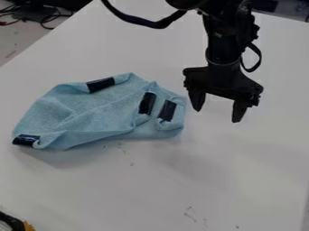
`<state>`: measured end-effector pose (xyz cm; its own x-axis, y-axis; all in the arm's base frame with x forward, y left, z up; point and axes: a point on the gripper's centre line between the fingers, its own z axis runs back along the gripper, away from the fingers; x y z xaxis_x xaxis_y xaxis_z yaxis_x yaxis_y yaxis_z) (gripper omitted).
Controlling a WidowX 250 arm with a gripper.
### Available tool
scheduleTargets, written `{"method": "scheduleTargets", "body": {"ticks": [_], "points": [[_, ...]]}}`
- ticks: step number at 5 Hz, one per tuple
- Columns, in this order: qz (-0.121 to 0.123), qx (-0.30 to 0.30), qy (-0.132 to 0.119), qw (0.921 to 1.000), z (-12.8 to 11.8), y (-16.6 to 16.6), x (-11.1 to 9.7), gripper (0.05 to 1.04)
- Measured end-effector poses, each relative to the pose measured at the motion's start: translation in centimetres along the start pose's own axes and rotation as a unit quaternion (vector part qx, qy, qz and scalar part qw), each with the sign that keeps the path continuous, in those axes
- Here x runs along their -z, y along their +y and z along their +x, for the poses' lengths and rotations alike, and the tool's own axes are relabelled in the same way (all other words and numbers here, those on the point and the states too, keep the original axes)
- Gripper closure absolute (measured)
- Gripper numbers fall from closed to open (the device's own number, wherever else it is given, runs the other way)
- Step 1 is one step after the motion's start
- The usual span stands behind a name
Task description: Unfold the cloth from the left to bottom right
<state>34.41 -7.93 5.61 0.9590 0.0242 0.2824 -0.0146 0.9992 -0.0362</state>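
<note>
Light blue cloth (91, 108) lies in a crumpled, partly folded heap on the left and middle of your white desk (181, 180). At its lower left corner you have a dark patch (26, 140), which looks like shiny tape. Next, at the upper edge, there is another patch (100, 84), and toward the right end two more, a slanted strip (147, 103) and its neighbour (168, 110), lie near each other. I think these patches serve you as marks for the corners or edges. If so, the close pair suggests that the cloth is folded over itself at that end, and the free desk surface toward the bottom right gives you room to spread it.

To the right of the cloth, just beside it, you have the black gripper (217, 114), hanging with its tips downward. Its two fingers are wide apart, with only air between them. It holds nothing, and it seems to touch neither cloth nor desk. For your task, it probably must go to the left part, pinch only the upper layer, and draw this toward the bottom right. Be careful: if you take both layers together, the whole cloth may slide instead of opening.
</note>
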Motion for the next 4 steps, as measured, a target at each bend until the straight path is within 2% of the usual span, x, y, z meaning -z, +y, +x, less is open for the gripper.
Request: {"method": "scheduleTargets", "body": {"ticks": [1, 2, 4], "points": [[0.003, 0.002, 0.016, 0.9999, -0.5, 0.0, 0.9, 0.083], [0.014, -0.012, 0.023, 0.9996, -0.2, 3.0, 1.1, 0.082], [0.027, -0.049, 0.01, 0.9984, 0.6, 8.3, 1.1, 0.082]]}}
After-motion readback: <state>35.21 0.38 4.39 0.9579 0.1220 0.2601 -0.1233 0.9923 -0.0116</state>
